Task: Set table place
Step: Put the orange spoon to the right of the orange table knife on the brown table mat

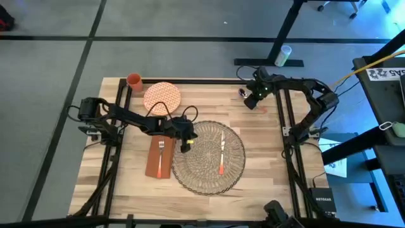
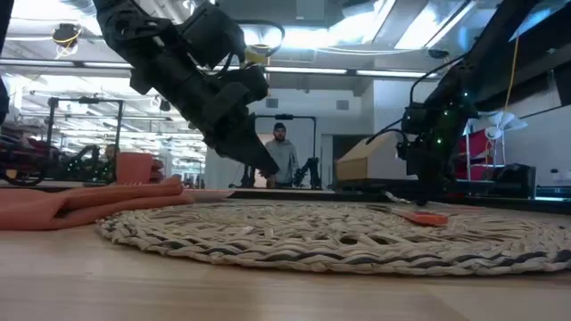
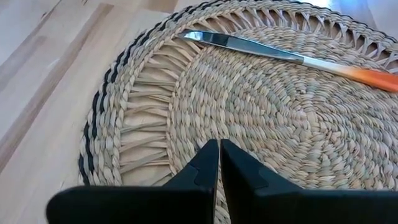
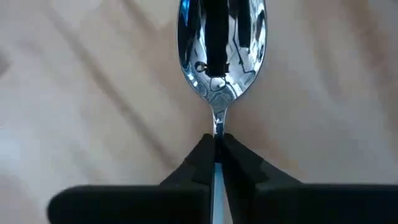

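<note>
Pale plank table (image 1: 266, 136), black rails across. Round woven straw mat (image 1: 209, 157), lacy rim, lies near centre; knife (image 1: 221, 154) on it, fork (image 1: 161, 151) on napkin (image 1: 159, 158) to left. Left gripper (image 1: 187, 140) over mat's left edge, fingers pressed together, empty. Right gripper (image 4: 215, 146) at far right pinches shiny spoon (image 4: 219, 43) by neck. Judgement: carry spoon level, set beside knife, release low.
</note>
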